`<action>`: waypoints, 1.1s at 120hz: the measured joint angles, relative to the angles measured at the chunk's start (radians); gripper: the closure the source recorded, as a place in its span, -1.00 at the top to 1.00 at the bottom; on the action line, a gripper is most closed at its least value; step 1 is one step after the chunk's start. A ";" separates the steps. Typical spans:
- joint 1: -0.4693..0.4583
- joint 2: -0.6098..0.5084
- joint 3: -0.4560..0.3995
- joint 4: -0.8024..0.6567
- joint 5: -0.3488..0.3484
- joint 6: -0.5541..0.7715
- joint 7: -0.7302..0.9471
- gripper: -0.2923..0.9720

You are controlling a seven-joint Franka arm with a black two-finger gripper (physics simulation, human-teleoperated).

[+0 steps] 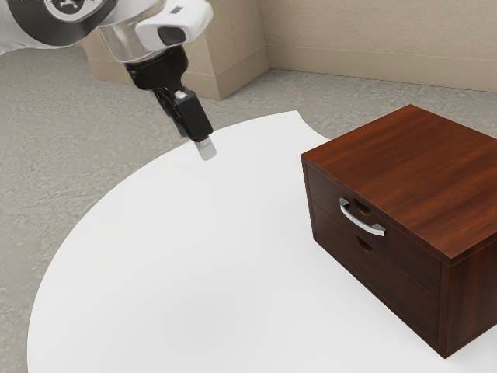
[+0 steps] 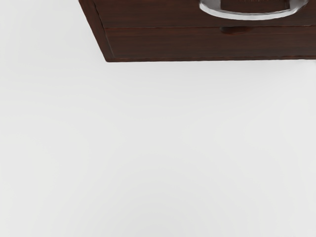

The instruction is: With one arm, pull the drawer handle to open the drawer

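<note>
Here, handle [image 1: 361,220] level — axis along drawer [image 1: 324,196] front.

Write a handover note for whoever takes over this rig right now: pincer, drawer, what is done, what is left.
Pincer: holds nothing and hovers above the white table, well to the exterior view's left of the cabinet. Open or shut cannot be told.
Things: the cabinet stands on the table. The silver handle is on the upper drawer, which sits flush, shut.
Done: nothing yet.
Left: reach the handle, grip it, pull the drawer out.
</note>
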 joint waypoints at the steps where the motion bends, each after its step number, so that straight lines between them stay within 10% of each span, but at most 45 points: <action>1: -0.003 0.001 -0.003 0.000 -0.001 0.004 0.015 0.54; 59: -0.114 0.030 -0.067 -0.059 -0.017 0.070 0.785 0.53; 132: -0.273 -0.045 -0.054 -0.353 0.007 0.347 1.134 0.54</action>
